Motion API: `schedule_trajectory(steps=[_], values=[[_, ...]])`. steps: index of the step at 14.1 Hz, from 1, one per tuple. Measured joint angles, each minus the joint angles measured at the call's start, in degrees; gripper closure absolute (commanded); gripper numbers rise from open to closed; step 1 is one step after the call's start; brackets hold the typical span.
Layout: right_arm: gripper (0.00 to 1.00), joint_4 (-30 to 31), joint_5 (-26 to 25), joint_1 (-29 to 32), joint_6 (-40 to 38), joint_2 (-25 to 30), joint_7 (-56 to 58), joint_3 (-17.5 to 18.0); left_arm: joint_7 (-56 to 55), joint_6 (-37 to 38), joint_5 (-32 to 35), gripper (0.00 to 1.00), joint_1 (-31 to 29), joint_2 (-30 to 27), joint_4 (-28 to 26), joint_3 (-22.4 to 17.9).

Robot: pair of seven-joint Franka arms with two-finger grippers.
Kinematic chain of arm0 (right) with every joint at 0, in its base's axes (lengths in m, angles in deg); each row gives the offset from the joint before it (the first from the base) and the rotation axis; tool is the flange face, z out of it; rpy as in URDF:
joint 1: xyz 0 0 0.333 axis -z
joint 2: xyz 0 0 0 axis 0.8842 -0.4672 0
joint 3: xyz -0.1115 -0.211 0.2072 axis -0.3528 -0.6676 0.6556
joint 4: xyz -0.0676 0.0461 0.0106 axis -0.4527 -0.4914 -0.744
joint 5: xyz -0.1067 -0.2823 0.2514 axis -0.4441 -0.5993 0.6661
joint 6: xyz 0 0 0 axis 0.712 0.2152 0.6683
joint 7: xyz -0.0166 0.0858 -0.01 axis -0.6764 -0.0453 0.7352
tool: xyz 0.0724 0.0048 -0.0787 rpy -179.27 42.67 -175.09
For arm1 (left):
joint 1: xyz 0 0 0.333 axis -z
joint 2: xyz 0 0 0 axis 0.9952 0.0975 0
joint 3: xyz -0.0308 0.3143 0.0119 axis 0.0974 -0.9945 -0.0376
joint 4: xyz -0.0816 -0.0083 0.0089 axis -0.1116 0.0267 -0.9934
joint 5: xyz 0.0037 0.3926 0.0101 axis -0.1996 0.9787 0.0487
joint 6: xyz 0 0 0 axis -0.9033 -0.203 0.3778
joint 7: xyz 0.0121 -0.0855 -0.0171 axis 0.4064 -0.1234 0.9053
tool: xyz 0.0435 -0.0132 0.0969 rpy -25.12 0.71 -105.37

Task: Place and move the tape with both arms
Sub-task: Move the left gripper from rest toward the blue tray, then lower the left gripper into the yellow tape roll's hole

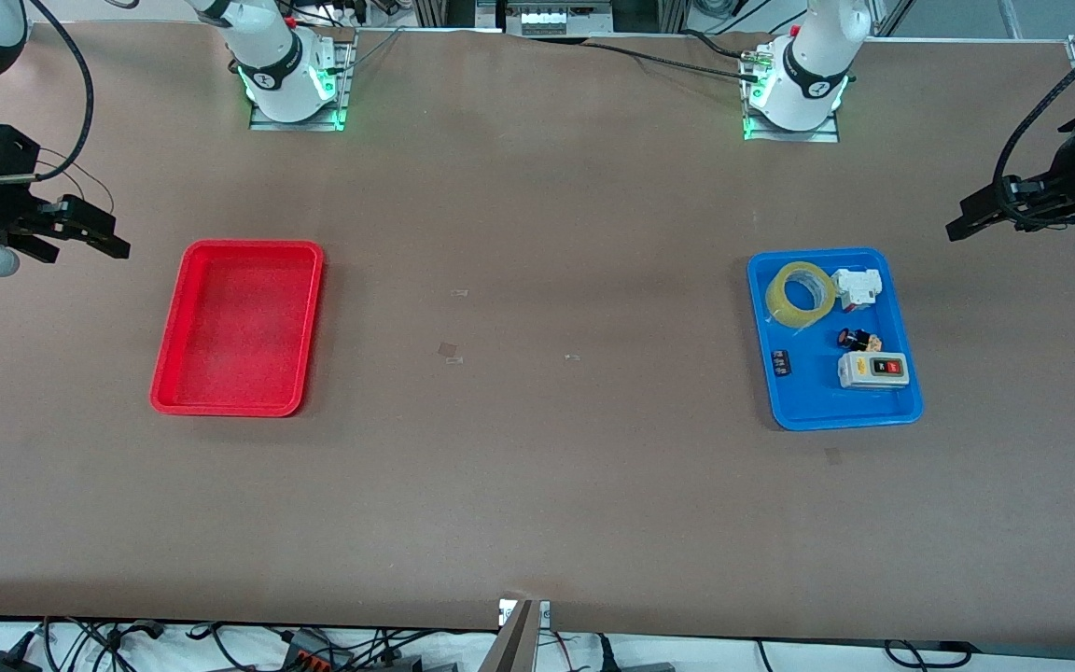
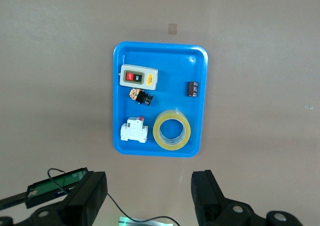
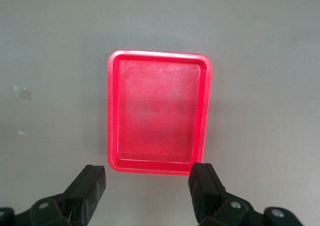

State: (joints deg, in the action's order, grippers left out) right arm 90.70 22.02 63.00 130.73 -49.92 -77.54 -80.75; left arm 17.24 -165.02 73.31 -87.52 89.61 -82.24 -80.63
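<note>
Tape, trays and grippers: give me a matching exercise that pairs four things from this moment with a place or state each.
Things:
1. tape
2. red tray
3. switch box
4. left gripper

Places or states:
A. holds nothing inside
B. fingers open, up in the air by the blue tray's end of the table
C. lying flat in the blue tray, farther from the front camera than the switch box
D. in the blue tray, nearest the front camera

Pairs: 1-C, 2-A, 3-D, 4-B
</note>
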Motion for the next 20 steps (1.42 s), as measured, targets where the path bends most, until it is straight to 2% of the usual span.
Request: schedule_trajectory(steps=[11, 17, 20], values=[[0.00, 0.0, 0.0, 0.0, -0.1, 0.5, 0.0, 0.0, 0.3, 0.3, 0.0, 0.00, 0.2, 1.1, -1.2, 0.1], [0.00, 0.0, 0.0, 0.0, -0.1, 0.5, 0.0, 0.0, 3.1, 0.3, 0.0, 0.00, 0.4, 1.2, -9.8, 0.5], [0.00, 0.0, 0.0, 0.0, 0.1, 0.5, 0.0, 0.0, 5.7, -6.4, 0.0, 0.00, 0.3, 1.0, -16.6, 0.5]])
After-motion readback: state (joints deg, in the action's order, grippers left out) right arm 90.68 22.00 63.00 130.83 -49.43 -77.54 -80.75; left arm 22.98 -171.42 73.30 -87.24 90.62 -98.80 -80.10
